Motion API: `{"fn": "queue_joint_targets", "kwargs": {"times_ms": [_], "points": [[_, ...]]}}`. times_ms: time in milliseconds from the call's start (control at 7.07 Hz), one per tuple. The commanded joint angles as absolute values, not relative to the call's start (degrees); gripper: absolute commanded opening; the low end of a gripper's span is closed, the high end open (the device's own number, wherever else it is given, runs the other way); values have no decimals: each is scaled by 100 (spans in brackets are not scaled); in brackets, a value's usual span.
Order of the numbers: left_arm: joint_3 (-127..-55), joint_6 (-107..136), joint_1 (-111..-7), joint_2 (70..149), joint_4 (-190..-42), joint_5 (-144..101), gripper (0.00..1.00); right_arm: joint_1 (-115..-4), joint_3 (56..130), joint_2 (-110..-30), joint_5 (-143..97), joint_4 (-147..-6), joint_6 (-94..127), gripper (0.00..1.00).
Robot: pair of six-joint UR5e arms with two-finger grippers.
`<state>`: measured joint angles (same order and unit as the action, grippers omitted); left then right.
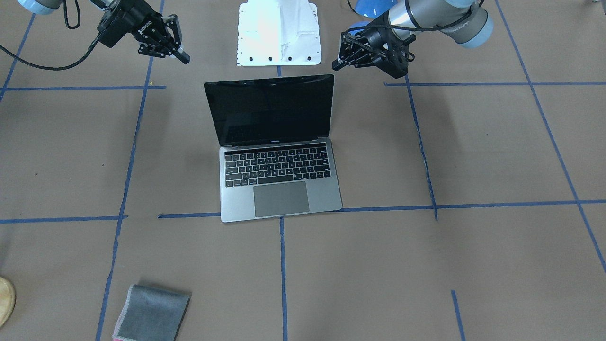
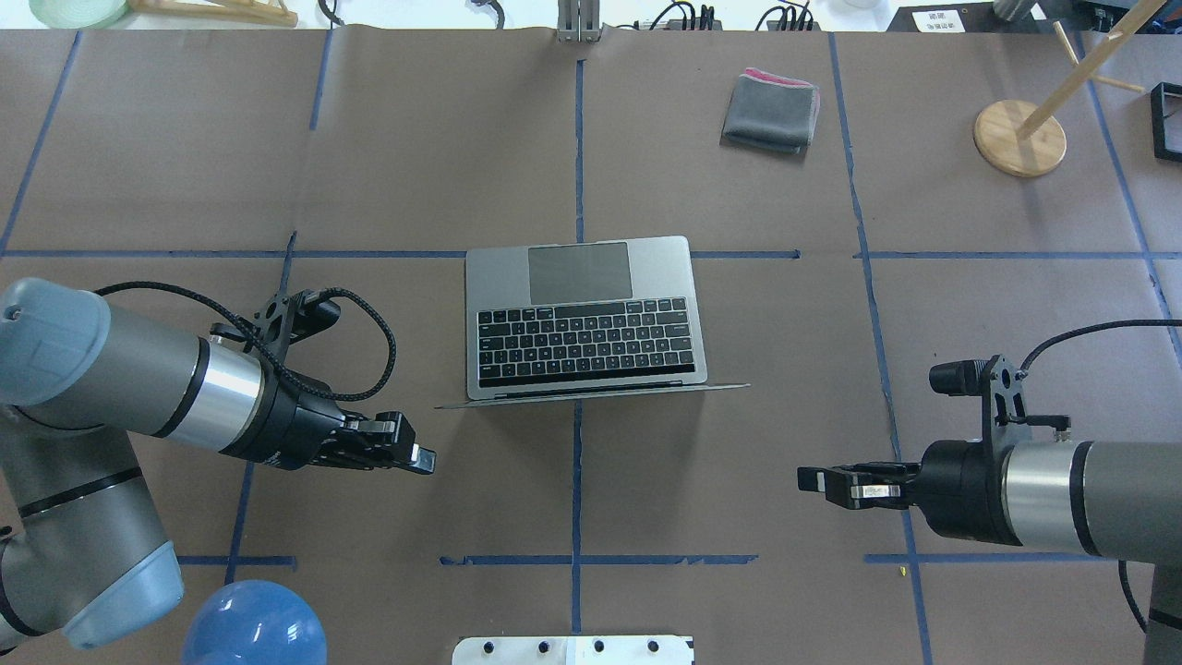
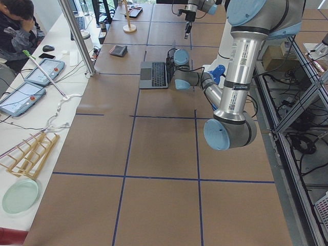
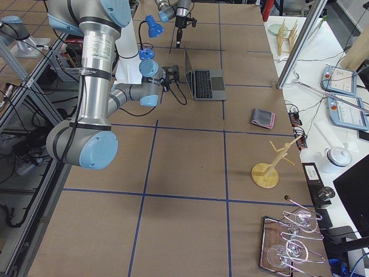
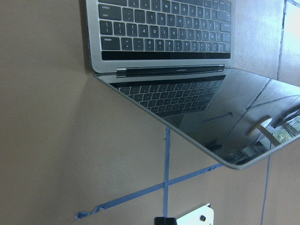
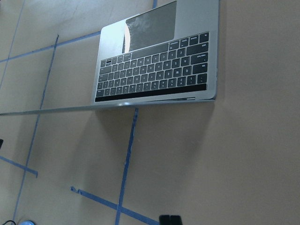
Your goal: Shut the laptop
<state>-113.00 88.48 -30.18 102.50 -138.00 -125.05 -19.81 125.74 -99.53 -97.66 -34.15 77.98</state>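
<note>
At the lower left of the front-facing view a folded grey cloth (image 1: 151, 315) with a pink edge lies on the brown paper-covered table (image 1: 473, 156), well apart from everything else. Above it, at the middle of the frame, sits the laptop (image 1: 277, 151), its front edge on a horizontal blue tape line (image 1: 388, 208). It is open. The deck is thin grey metal with a wide grey trackpad nearest the camera and black keys behind that. Behind the keys the glossy black screen is dark and tilted slightly back. From overhead the lid shows only as a thin edge. The key legends and the small wording under the screen are too small to read.

Farther up, the two grippers hang on either side of the lid, touching nothing. The right gripper (image 1: 182, 56) is at the upper left and bears "ROBOTIQ" in white on its black body. The left gripper (image 1: 337, 64) is at the upper right. In each wrist view the fingertips meet as one dark block at the bottom edge, so both are closed on nothing. At the top centre is a white mounting plate (image 1: 279, 33).
</note>
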Motion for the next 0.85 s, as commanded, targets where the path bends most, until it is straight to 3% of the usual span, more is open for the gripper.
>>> {"fn": "queue_joint_targets", "kwargs": {"times_ms": [0,424,707], "points": [[-11285,8991,-3006,10423,-13781,-12472,0,-1969,12525,-9608,-9501,-3445,8031,0],[-11276,8982,-3006,10433,-13781,-12463,0,-1969,12498,-8975,-9194,-4330,8095,0],[-11268,8982,-3015,10433,-13764,-12463,0,-1960,12428,-8956,-9106,-4447,8086,0]]}}
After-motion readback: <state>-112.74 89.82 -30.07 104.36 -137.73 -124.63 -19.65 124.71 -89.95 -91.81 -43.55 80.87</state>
